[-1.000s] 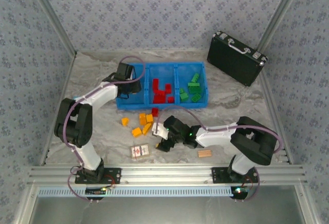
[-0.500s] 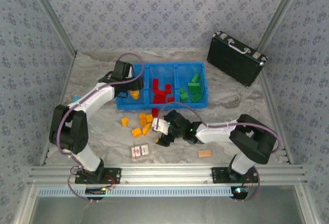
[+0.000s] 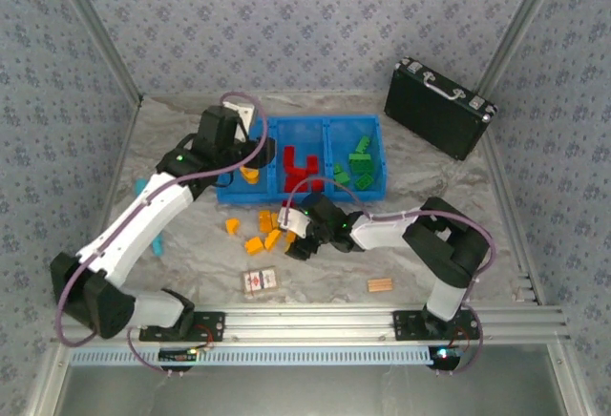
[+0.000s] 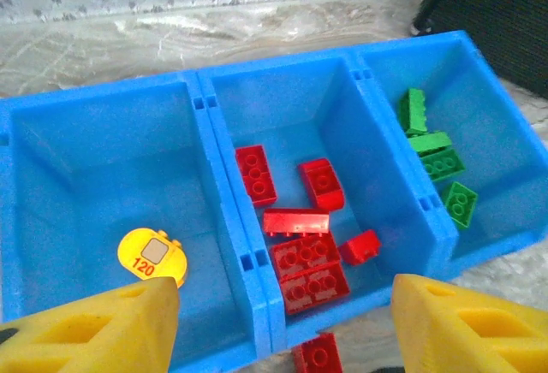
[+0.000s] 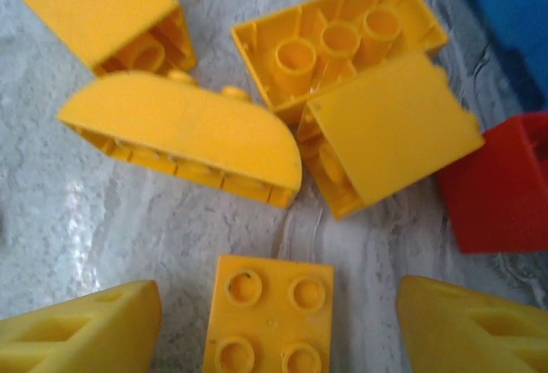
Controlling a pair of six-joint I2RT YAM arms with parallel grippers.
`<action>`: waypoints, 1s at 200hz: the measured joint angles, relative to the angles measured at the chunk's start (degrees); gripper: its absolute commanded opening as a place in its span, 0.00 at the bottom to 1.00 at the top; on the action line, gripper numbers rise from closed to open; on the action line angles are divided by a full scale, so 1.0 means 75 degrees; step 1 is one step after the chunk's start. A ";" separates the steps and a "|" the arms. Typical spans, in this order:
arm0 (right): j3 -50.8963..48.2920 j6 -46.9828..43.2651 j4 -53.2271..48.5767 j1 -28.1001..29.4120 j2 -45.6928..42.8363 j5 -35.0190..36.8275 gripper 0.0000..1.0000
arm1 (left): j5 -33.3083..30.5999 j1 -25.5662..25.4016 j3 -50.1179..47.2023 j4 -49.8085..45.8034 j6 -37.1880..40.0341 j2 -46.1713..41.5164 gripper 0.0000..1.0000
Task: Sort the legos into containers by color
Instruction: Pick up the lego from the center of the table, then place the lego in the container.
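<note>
Right jaws stand released astride a studs-up yellow brick [image 5: 269, 315], centred between them, untouched; my left jaws, released too, hover farther off above the blue tray [image 4: 224, 189].

**Lego bricks and the blue three-compartment tray, sorting partly done.**
The blue tray [image 4: 94, 103] holds a rounded orange-yellow piece [image 4: 152, 257] in its left compartment, a loose heap of red bricks [image 4: 295, 221] in the middle and green bricks [image 4: 437, 159] in the right. On the table [image 3: 410, 182] just before it lie a stray red brick [image 4: 318, 358] and clustered orange-yellow bricks [image 3: 255, 243], including a square four-stud brick [image 5: 270, 313] lying studs up and an upturned brick [image 5: 334, 39] with its hollow side showing.
</note>
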 measured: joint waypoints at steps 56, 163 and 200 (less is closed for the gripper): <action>0.0187 0.0073 -0.0143 -0.0105 0.0262 -0.0350 0.42 | -0.0720 -0.0009 -0.0982 -0.0542 -0.0358 -0.1798 0.64; 0.1367 -0.0431 -0.2349 -0.0108 -0.1011 -0.0586 0.30 | -0.1784 -0.0612 -0.4695 -0.0647 -0.2818 -0.2328 0.65; 0.2938 -0.0737 -0.2527 -0.0475 -0.1518 -0.0595 0.30 | -0.2002 -0.0615 -0.5184 -0.0163 -0.3069 -0.1929 0.67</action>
